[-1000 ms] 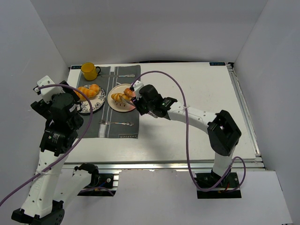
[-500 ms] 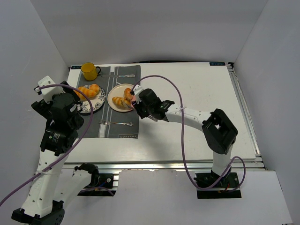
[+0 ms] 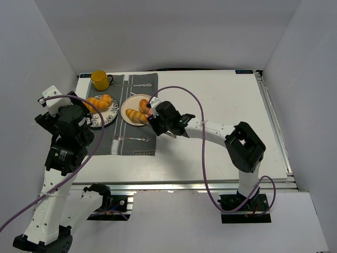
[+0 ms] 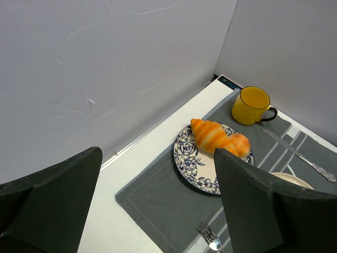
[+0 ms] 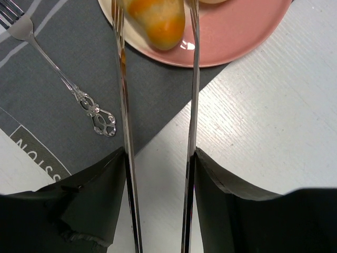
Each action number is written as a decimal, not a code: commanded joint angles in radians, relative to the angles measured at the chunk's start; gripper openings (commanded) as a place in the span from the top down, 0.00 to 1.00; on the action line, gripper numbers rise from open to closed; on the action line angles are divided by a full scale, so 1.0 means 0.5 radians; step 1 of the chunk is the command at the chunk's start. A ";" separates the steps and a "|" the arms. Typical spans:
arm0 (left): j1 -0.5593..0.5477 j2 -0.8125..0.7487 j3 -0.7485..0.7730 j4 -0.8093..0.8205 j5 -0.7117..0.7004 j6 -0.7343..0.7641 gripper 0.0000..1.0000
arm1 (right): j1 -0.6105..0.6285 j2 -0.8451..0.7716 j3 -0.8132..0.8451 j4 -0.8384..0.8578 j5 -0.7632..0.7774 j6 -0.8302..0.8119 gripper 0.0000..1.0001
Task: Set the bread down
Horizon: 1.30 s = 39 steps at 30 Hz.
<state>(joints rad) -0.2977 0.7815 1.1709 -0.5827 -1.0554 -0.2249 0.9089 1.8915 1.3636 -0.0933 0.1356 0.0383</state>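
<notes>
A striped bread roll [image 3: 135, 114] and a round bun [image 3: 144, 103] lie on a pink plate [image 3: 128, 108]. My right gripper [image 3: 159, 119] is holding metal tongs [image 5: 122, 79]. The tong arms stand apart on either side of the roll's end [image 5: 158, 18] over the plate [image 5: 237, 37]; I cannot tell if they touch it. Another striped roll [image 4: 211, 136] and bun [image 4: 240, 143] lie on a blue-patterned plate [image 4: 192, 158], which also shows from above [image 3: 108, 118]. My left gripper [image 4: 158, 211] is open and empty, raised at the left [image 3: 68, 122].
A grey placemat [image 3: 118, 145] lies under both plates. A fork [image 3: 130, 138] lies on it in front of the plates and also shows in the right wrist view [image 5: 68, 87]. A yellow mug [image 3: 100, 79] and a knife [image 3: 134, 85] are at the back.
My right gripper has moved down towards the pink plate, bringing the tong tips around the striped roll. The left arm has not moved.
</notes>
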 commanded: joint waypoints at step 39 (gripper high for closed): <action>-0.012 -0.004 0.002 0.015 -0.003 0.017 0.02 | -1.042 -0.154 -0.405 0.064 0.410 0.592 0.40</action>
<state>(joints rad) -0.2981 0.7818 1.1709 -0.5827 -1.0554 -0.2253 0.3927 1.8126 1.1370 -0.0624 0.3229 0.2699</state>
